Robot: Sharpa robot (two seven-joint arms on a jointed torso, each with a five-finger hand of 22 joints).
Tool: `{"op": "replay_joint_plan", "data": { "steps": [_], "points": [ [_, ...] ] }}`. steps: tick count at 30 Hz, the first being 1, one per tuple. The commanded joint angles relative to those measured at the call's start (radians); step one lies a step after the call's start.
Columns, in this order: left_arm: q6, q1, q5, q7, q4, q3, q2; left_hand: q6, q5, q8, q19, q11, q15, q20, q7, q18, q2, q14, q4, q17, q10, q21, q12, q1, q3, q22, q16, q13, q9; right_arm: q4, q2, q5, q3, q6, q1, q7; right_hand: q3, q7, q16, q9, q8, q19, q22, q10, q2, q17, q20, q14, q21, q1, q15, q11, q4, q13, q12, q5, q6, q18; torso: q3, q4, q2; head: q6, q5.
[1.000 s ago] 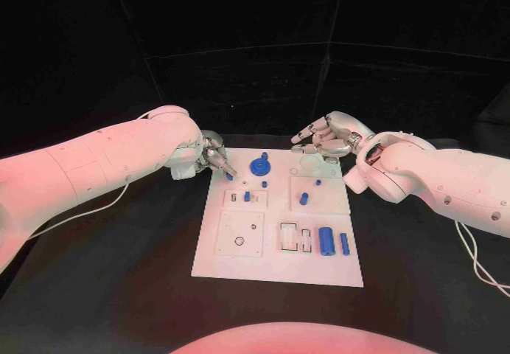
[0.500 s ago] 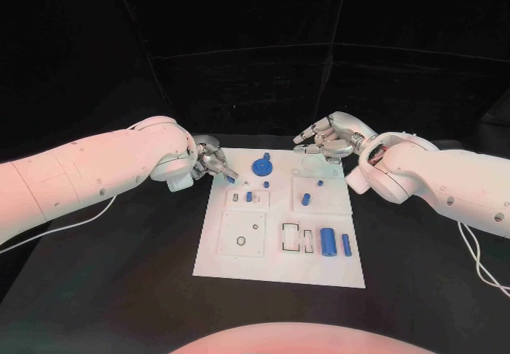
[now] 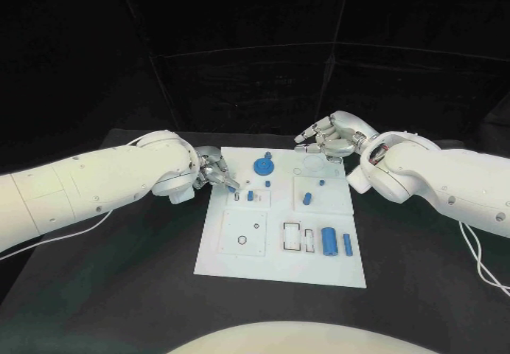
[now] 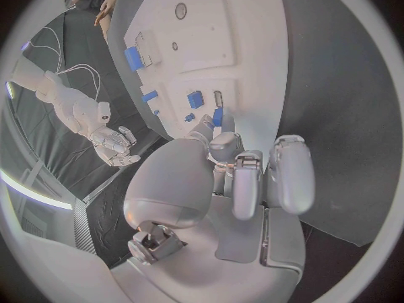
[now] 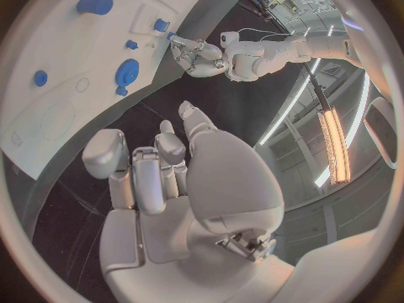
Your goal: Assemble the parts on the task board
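Now, at the left edge of the task board (image 3: 278, 274), near its far end, the left hand (image 3: 211, 174) seems to pinch a small blue peg (image 3: 233, 189) between its fingertips, with the other fingers bent close. I cannot tell which way the peg's long side points. The peg hangs just over the board's left side, so the holes it may go in lie to the right of this hand, which is much nearer to them than the other hand. On the board I count one round blue disc (image 3: 260, 167) near the far end, about four small blue pegs in the middle, and two blue cylinders (image 3: 327, 240) lying side by side near the right edge, long sides pointing along the board. Over the board's far right corner, the right hand (image 3: 329, 140) holds nothing, its fingers loose and apart.
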Motion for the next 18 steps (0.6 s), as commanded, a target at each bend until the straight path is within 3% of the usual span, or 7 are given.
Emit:
{"op": "replay_joint_plan", "data": {
  "steps": [1, 18],
  "points": [
    [-0.014, -0.001, -0.05, -0.002, 0.007, -0.001, 0.003, 0.016, 0.005, 0.006, 0.004, -0.001, -0.008, -0.006, -0.013, 0.002, 0.007, 0.104, -0.051, 0.263, 0.008, 0.005, 0.001, -0.002, 0.056, 0.001, 0.003, 0.0, 0.025, 0.0, 0.002, -0.001, 0.0, 0.007, 0.002, 0.007, 0.0, -0.001, -0.006, -0.001, 0.006, -0.005, -0.001, -0.002, 0.004, 0.0, -0.001, 0.047, -0.004, -0.004, -0.009, -0.003, 0.002, 0.0, -0.003, 0.005, -0.003, 0.02, 0.0004, -0.0011, 0.001, -0.001, 0.001],
    [0.05, -0.003, -0.071, -0.009, 0.014, -0.005, 0.012, 0.017, 0.006, 0.007, 0.003, -0.002, -0.009, -0.006, -0.013, 0.002, 0.004, 0.104, -0.052, 0.263, 0.008, 0.005, -0.003, -0.006, 0.059, 0.0, 0.003, -0.006, 0.026, -0.001, 0.002, -0.004, 0.0, 0.007, 0.002, 0.007, -0.001, 0.0, -0.007, -0.001, 0.006, -0.006, -0.004, -0.003, 0.004, -0.002, -0.002, 0.047, -0.005, -0.005, -0.009, -0.003, 0.003, -0.002, -0.004, 0.005, -0.003, 0.021, 0.0006, -0.0013, 0.0, -0.006, 0.0]
  ]
}}
